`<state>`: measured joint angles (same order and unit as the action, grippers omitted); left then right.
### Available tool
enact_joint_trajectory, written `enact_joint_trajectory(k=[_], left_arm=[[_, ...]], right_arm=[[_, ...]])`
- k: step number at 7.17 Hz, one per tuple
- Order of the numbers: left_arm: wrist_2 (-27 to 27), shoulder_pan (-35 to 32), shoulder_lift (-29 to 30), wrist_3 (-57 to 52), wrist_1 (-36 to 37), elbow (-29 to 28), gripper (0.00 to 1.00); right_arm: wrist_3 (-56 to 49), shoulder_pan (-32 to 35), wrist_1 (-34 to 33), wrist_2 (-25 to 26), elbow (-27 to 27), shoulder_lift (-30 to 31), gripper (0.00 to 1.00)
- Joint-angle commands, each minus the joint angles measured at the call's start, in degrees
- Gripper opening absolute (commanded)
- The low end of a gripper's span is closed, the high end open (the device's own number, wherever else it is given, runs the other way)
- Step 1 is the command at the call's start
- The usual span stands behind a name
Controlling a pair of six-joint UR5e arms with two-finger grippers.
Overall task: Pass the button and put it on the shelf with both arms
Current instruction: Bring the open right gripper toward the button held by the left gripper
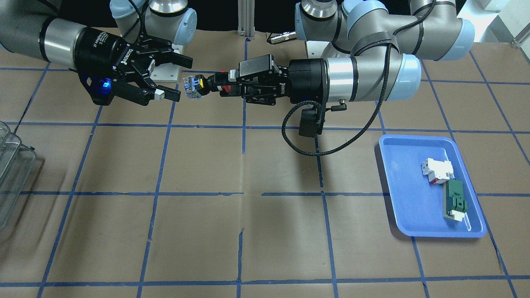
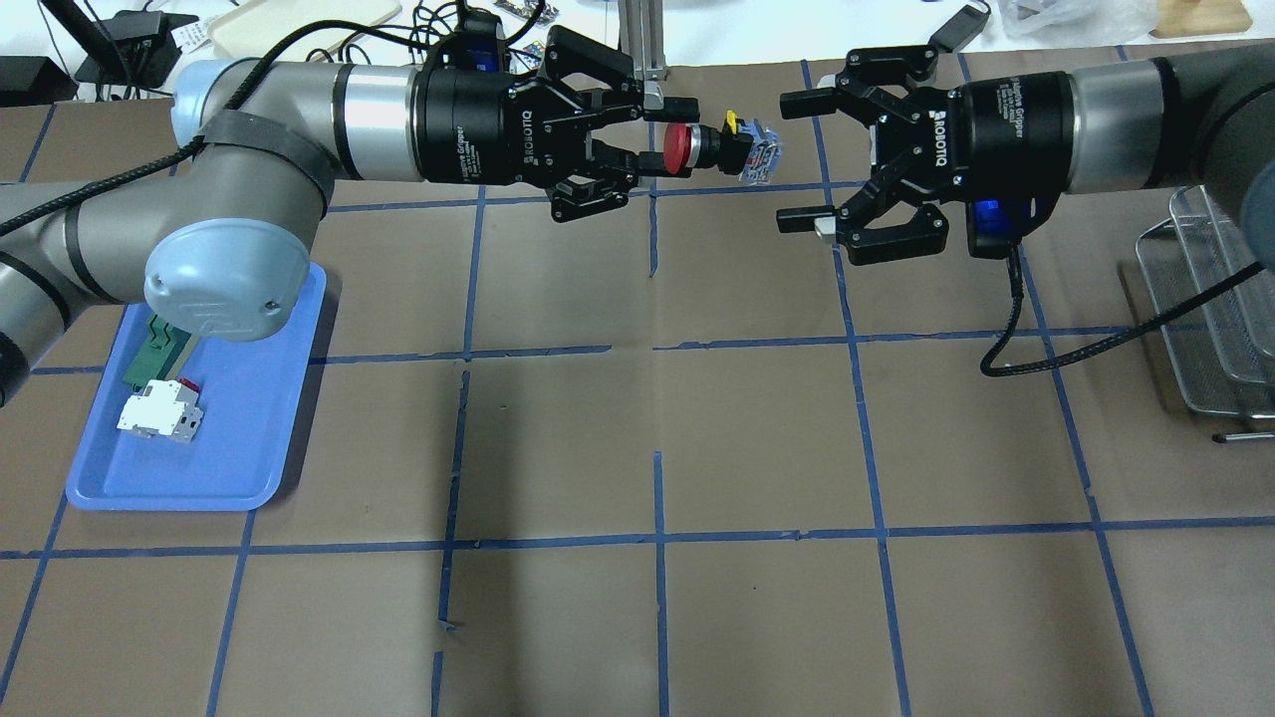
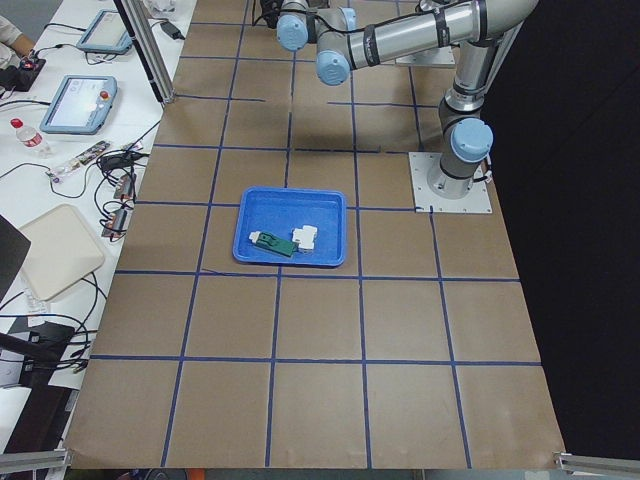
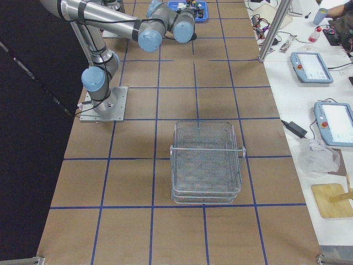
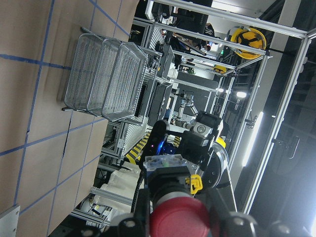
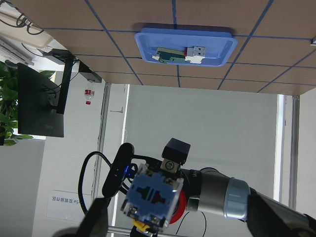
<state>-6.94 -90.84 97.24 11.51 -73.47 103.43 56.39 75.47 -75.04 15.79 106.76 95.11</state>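
- Red-capped button [image 2: 722, 149] is hanging above the brown-papered bench [image 2: 757, 448]. The left tool [image 2: 665, 139] is clamping its cap end between half-open fingers.
- The button's long axis is lying level, along the line between the two arms. Its bluish clear base is pointing straight at the right tool [image 2: 802, 159].
- That tool is gaping wide and gripping nothing, just beside the base but not touching it. To take the button, it likely needs only a straight advance.
- The wire-mesh shelf [image 2: 1210, 299] is standing well apart, on the right arm's side.
- The blue tray [image 2: 249, 448] is carrying a white-and-red block [image 2: 159, 413] and a green flat part [image 2: 154, 344].
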Motion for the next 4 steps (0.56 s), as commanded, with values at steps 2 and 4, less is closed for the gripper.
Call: enact_joint_trajectory(k=[2,4], left_arm=[[-0.09,-0.03,-0.03,0.61,0.17,-0.07,0.0],[-0.09,-0.03,-0.21,0.88,0.26,-0.07,0.0]], right_arm=[[3.7,0.11,-0.01,0.03,1.18,0.17,1.0],[4.87,0.11,-0.54,-0.06,0.91,0.17,1.0]])
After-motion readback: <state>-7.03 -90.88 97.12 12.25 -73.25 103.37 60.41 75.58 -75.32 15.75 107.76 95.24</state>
